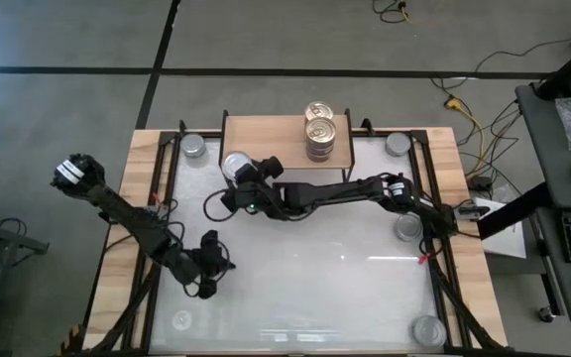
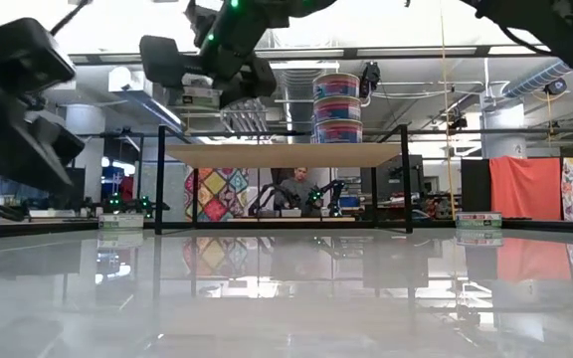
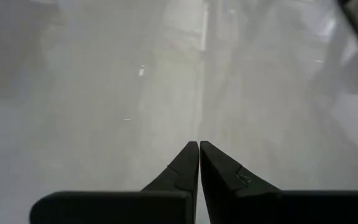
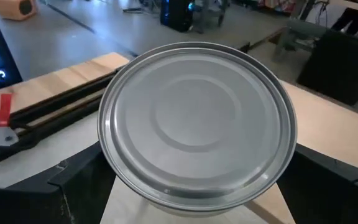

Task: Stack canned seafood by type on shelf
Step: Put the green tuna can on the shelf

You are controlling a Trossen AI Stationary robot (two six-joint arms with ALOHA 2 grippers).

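Silver-lidded tin (image 4: 197,124) held in right pincer (image 1: 238,171), carried over shelf (image 1: 266,134) left end; next: lower, release beside gold stack (image 1: 319,137). Left pincer (image 3: 199,168) closed, moving.

Dark jointed arms (image 1: 340,192), black tapered pincer fingers (image 3: 179,174).

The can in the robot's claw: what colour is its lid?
Plain silver-grey, clearest in the right wrist view.

Grey concrete floor (image 1: 266,40) with dark seams, cables, a side desk (image 1: 563,149).
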